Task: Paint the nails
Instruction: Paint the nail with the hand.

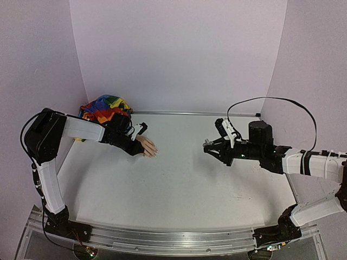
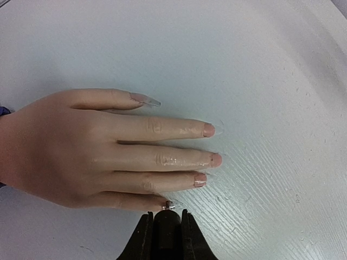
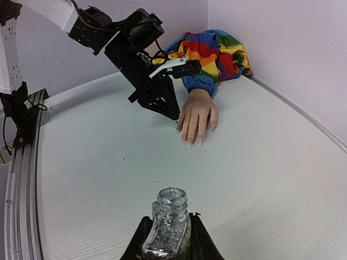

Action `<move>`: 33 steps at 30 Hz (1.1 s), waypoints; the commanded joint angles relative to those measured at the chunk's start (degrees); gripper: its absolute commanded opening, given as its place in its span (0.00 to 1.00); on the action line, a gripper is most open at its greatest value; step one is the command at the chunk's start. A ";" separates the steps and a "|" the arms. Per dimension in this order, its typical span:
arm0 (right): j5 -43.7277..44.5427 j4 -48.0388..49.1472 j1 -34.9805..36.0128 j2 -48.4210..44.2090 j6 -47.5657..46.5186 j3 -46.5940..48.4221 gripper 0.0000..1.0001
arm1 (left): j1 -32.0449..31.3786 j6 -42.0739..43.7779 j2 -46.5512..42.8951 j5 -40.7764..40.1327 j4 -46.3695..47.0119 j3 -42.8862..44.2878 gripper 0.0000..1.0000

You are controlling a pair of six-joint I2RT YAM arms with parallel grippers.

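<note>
Nails (image 2: 209,130) lie flat; left gripper (image 2: 167,215), tilted down, pinches a brush (image 2: 169,206), right gripper (image 3: 168,219) clasps bottle (image 3: 172,201).

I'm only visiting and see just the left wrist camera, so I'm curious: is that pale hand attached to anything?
Observer: Yes, a rainbow-striped sleeve, bunched at the far left corner of the table.
Operator: Where's the polish?
Observer: In a glittery bottle clamped in the right gripper, well apart from the fake hand.
Operator: Is it capped?
Observer: No, its neck is open.
</note>
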 commanded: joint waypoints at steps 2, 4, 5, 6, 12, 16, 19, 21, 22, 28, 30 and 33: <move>-1.12 2.25 0.12 -0.40 -0.14 1.28 0.00 | -0.03 0.74 0.83 0.59 1.21 2.98 0.00; -1.13 2.25 0.11 -0.48 -0.11 1.19 0.00 | -0.11 0.76 0.82 0.38 1.07 3.14 0.00; -1.05 2.25 0.12 -0.49 -0.12 1.21 0.00 | -0.12 0.75 0.81 0.34 0.99 3.09 0.00; -1.00 2.25 0.11 -0.55 -0.15 1.19 0.00 | -0.12 0.77 0.92 0.22 0.92 3.15 0.00; -0.96 2.33 0.11 -0.57 -0.16 1.12 0.00 | -0.65 1.02 0.79 -0.24 0.48 3.05 0.00; -0.96 2.30 0.14 -0.58 -0.18 1.17 0.00 | -0.82 1.17 0.70 -0.27 0.30 3.02 0.00; -0.96 2.31 0.11 -0.64 -0.09 1.23 0.00 | -0.97 1.16 0.56 -0.36 0.21 2.94 0.00; -0.96 2.33 0.11 -0.66 -0.19 1.14 0.00 | -1.02 1.16 0.62 -0.38 0.21 2.84 0.00; -0.91 2.29 0.11 -0.66 -0.16 1.17 0.00 | -1.02 1.15 0.56 -0.37 0.12 2.89 0.00; -0.87 2.26 0.11 -0.71 -0.21 1.17 0.00 | -1.08 1.15 0.49 -0.37 0.01 2.87 0.00; -0.87 2.25 0.16 -0.71 -0.16 1.15 0.00 | -1.13 1.16 0.46 -0.36 -0.05 2.74 0.00; -0.83 2.25 0.12 -0.67 -0.17 1.10 0.00 | -1.30 1.19 0.16 -0.36 -0.15 2.57 0.00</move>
